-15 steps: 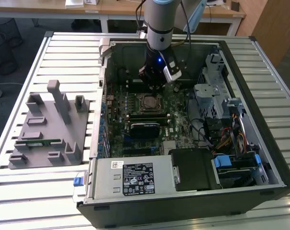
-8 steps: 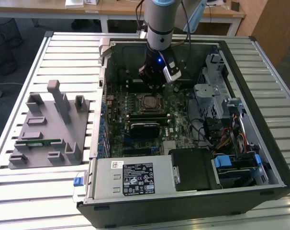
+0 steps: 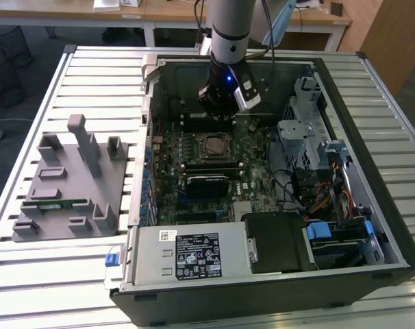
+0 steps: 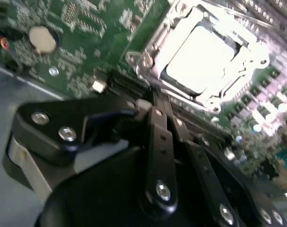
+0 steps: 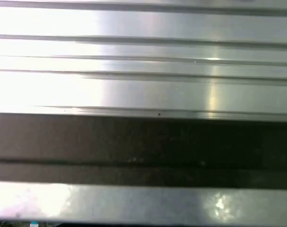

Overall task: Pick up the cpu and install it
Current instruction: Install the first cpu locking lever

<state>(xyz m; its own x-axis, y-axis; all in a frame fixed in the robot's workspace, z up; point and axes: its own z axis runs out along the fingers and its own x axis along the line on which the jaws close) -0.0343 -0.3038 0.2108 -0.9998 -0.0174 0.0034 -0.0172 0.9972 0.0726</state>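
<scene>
Exterior view: an open computer case [image 3: 276, 274] lies on a slatted metal table [image 3: 57, 274]. The arm [image 3: 229, 27] comes down from 12 o'clock into the case, and its gripper [image 3: 218, 110] hangs over the green motherboard [image 3: 214, 171]. The cpu [image 3: 214, 146] sits in the socket [image 3: 215, 147] at the board's centre, at 6 o'clock from the gripper and just beside it, apart from the fingertips. A grey fixture [image 3: 67, 181] with upright posts stands on the table at 9 o'clock from the case, and a green memory stick [image 3: 53, 203] lies in it.

Second wrist view: the black linkage of the gripper [image 4: 155, 106] crosses the foreground. The cpu [image 4: 200, 56] shows as a bright, washed-out square seated within the socket [image 4: 153, 59] frame, at 1 o'clock from the fingertips and clear of them. Nothing is seen between the fingers [image 4: 160, 127]. Whether they are parted or closed, I cannot tell. A round coin battery [image 4: 41, 39] sits on the motherboard [image 4: 82, 52] at 10 o'clock.

First wrist view: bright ribbed metal slats [image 5: 143, 90] with a dark band [image 5: 143, 146] across.
</scene>
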